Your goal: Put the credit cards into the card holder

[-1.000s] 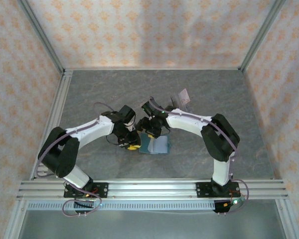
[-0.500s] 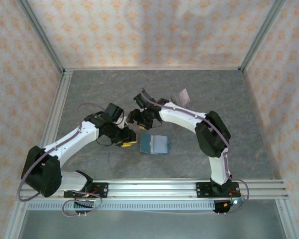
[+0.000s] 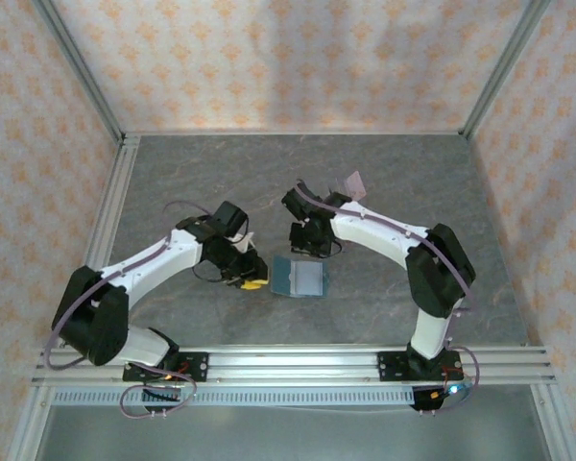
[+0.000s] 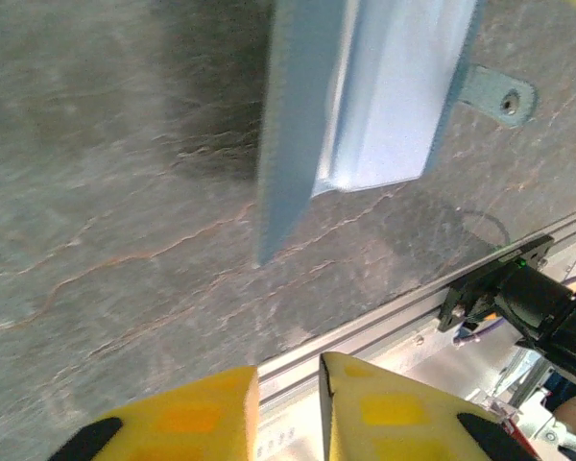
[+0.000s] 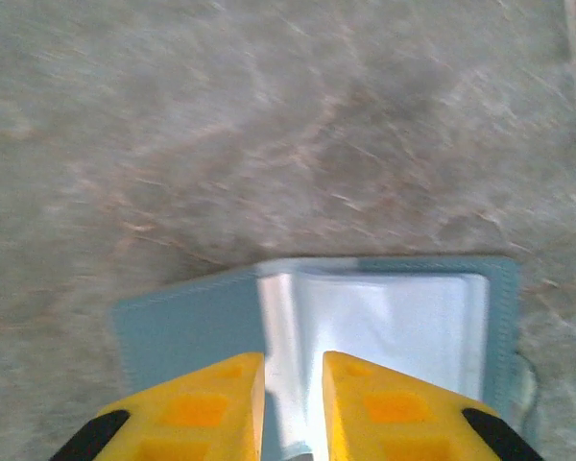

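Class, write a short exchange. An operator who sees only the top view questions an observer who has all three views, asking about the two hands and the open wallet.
Operator: Is the left hand holding anything?
Observer: No. Its wrist view shows the yellow fingers slightly apart with nothing between them.
Operator: And the right hand?
Observer: Empty too. Its wrist view shows a bare gap, with the open wallet lying flat beyond it.

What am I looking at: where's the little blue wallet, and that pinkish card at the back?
Teal-blue folding card holder (image 3: 308, 279): overhead view, on its paler right half, lying open.
Pinkish-mauve plastic card (image 3: 355, 183): overhead view, on the middle of its face.
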You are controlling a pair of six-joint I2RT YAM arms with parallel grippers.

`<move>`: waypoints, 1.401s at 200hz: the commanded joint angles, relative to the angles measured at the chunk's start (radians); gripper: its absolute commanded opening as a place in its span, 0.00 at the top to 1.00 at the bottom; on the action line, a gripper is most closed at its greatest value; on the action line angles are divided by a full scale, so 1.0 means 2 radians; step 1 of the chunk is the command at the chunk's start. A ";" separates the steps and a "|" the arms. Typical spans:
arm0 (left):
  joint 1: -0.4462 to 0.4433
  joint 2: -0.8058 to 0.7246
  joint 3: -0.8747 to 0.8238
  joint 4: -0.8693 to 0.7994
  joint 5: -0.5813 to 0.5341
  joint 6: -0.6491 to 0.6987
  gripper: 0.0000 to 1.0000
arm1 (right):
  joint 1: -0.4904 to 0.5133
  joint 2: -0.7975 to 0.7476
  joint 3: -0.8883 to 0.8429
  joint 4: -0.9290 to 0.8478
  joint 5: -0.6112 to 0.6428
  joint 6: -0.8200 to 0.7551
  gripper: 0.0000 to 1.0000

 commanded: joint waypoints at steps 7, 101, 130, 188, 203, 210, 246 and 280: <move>-0.015 0.035 0.040 0.017 0.008 -0.012 0.84 | 0.002 -0.005 -0.012 -0.028 0.035 -0.008 0.78; -0.020 0.140 0.036 0.041 -0.018 0.000 0.93 | 0.008 0.038 -0.022 -0.017 0.036 -0.024 0.65; -0.020 0.152 0.011 0.054 -0.022 0.003 0.93 | 0.013 0.050 -0.027 -0.006 0.033 -0.026 0.64; -0.020 0.159 -0.024 0.073 -0.029 0.005 0.93 | 0.024 0.075 -0.037 -0.001 0.039 -0.028 0.65; -0.020 0.158 -0.034 0.078 -0.030 0.005 0.93 | 0.027 0.075 -0.042 0.004 0.035 -0.026 0.67; -0.019 0.159 -0.037 0.082 -0.030 0.004 0.93 | 0.027 0.072 -0.044 0.005 0.032 -0.026 0.69; -0.019 0.166 -0.052 0.095 -0.029 0.002 0.94 | 0.028 0.045 -0.037 0.013 0.026 -0.025 0.90; -0.020 0.162 -0.055 0.100 -0.028 -0.001 0.94 | 0.031 0.038 -0.009 0.001 0.022 -0.028 1.00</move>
